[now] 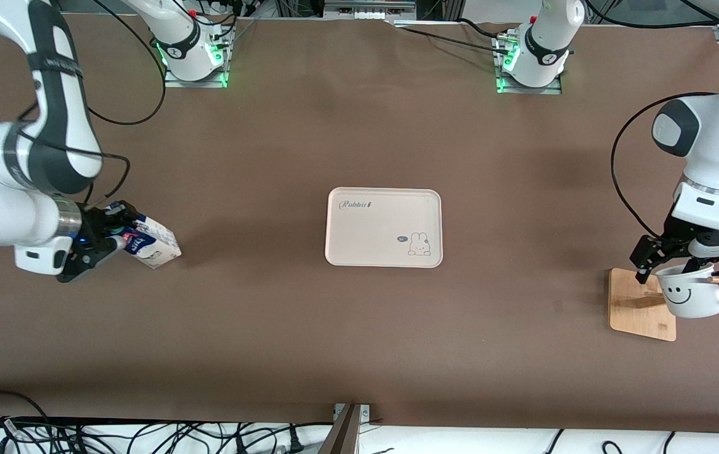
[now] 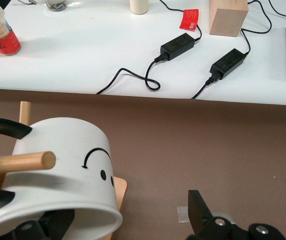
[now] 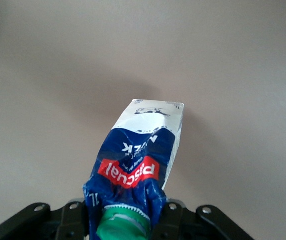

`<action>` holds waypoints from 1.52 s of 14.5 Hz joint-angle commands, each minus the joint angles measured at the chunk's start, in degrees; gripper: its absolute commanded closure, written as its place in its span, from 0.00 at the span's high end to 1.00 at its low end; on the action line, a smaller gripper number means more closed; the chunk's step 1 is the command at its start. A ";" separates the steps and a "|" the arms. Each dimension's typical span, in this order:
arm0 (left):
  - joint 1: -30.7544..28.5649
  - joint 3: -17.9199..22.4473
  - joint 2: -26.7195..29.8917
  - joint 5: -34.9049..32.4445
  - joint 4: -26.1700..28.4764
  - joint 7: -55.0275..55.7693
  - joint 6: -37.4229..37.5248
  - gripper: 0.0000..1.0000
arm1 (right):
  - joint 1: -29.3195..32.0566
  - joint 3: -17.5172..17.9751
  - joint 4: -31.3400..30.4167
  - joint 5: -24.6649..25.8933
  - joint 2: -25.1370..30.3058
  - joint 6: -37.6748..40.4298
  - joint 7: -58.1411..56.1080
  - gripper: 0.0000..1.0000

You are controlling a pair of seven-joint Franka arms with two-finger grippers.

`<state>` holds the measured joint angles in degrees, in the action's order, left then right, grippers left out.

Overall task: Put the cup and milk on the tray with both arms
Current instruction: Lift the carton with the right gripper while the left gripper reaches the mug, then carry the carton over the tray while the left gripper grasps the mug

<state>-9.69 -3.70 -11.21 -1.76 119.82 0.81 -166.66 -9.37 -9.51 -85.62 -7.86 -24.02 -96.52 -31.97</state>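
Observation:
The cream tray (image 1: 340, 252) lies bare in the middle of the table. My right gripper (image 1: 113, 238) grips the gable top of the milk (image 1: 152, 243) and holds it tilted, low over the table at the right arm's end. In the right wrist view the gripper (image 3: 125, 217) clamps the milk (image 3: 143, 150) by its green cap. The cup (image 1: 690, 295) hangs by its handle on a wooden rack peg at the left arm's end. My left gripper (image 1: 665, 265) is open at the cup's rim. In the left wrist view the gripper (image 2: 127, 217) straddles the wall of the cup (image 2: 67, 170); one finger (image 2: 199, 210) is well clear of it.
The wooden rack has a square base (image 1: 639, 302) and several pegs (image 2: 20, 162) sticking out past the cup. A bit of tape (image 2: 183, 214) lies on the brown table. A white bench with power bricks (image 2: 178, 45) and cables runs along the table's edge.

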 commanded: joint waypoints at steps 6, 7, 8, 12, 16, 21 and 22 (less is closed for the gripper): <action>-0.68 1.07 -1.88 -5.26 -0.46 -0.72 -6.48 1.00 | -5.29 0.63 6.34 -7.96 0.37 3.09 22.62 0.37; -0.85 1.07 -1.62 -6.05 0.32 -0.72 -7.09 1.00 | -7.05 0.63 6.69 -7.96 0.55 2.74 26.74 0.37; -1.12 1.07 -1.10 -6.49 1.02 -0.72 -7.88 1.00 | -8.98 0.63 6.87 -7.78 0.55 2.48 30.35 0.37; -2.26 1.07 0.57 -7.89 4.45 -1.33 -9.47 1.00 | -14.09 0.55 6.87 -7.78 0.55 -0.42 41.17 0.37; -2.61 1.07 1.55 -9.66 5.78 -1.60 -9.47 1.00 | -19.27 0.55 6.78 -7.34 0.55 -3.40 50.40 0.37; -2.70 0.98 1.98 -9.66 5.69 -1.60 -9.47 0.68 | -27.53 0.46 6.17 -5.76 -1.12 -11.05 66.50 0.37; -2.61 1.06 1.98 -9.66 5.69 -1.60 -9.47 0.61 | -28.24 0.46 6.17 -5.76 -1.30 -11.41 67.03 0.37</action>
<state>-11.97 -2.60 -10.81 -10.13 124.10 -0.23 -175.59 -35.79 -8.37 -79.53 -14.42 -24.80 -106.49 31.96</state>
